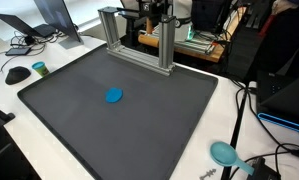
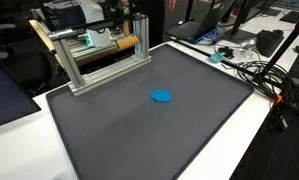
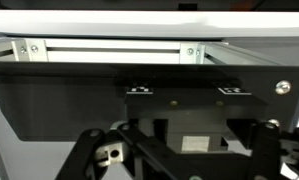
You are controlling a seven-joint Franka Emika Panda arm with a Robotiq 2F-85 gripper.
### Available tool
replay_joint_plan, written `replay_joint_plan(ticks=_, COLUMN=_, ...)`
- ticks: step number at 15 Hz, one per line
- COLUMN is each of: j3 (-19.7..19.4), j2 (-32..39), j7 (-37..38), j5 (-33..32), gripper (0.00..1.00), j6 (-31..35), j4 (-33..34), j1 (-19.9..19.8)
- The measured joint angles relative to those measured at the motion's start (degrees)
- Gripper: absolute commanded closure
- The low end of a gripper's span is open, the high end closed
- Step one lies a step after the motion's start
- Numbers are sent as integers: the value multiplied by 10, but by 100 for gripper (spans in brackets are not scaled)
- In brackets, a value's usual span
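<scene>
Fingertips cut off by the lower edge of the wrist view; only the dark linkage arms of the gripper (image 3: 179, 152) visible, splayed toward both lower corners. Cannot tell the width of the opening, nor any hold on anything.

Just beyond the linkages, a flat black plate (image 3: 79, 100) with screw heads, filling the middle of that view. Above it, a silver bar of the aluminium frame (image 3: 109, 50), level across the picture, bolted at two spots.

Same frame (image 1: 139, 42) in both exterior views. Stands upright at the far edge of a dark grey mat (image 1: 139, 130), two posts joined by a crossbar. Hides part of the dark robot arm (image 1: 161, 12), close behind one post.

Blue disc (image 1: 113, 96) near the middle of the mat. Lies flat, well apart from the frame and the arm.

Under the mat, a white table (image 1: 4, 100), showing only around the edges. Off the mat in an exterior view: a teal scoop-shaped thing (image 1: 224, 152) near the table's front corner, a dark computer mouse (image 1: 16, 74) just beside a small teal round thing (image 1: 39, 68), an open laptop (image 1: 51, 18) farther back. Loose black cables (image 2: 251, 72) along the table edge in an exterior view, beside the mat.
</scene>
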Motion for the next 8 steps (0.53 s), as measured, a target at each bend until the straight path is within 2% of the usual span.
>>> replay_joint_plan(ticks=8, j3=3, j2=-1, j7=24, j5=0, gripper=0, j6=7, j4=0, j1=0)
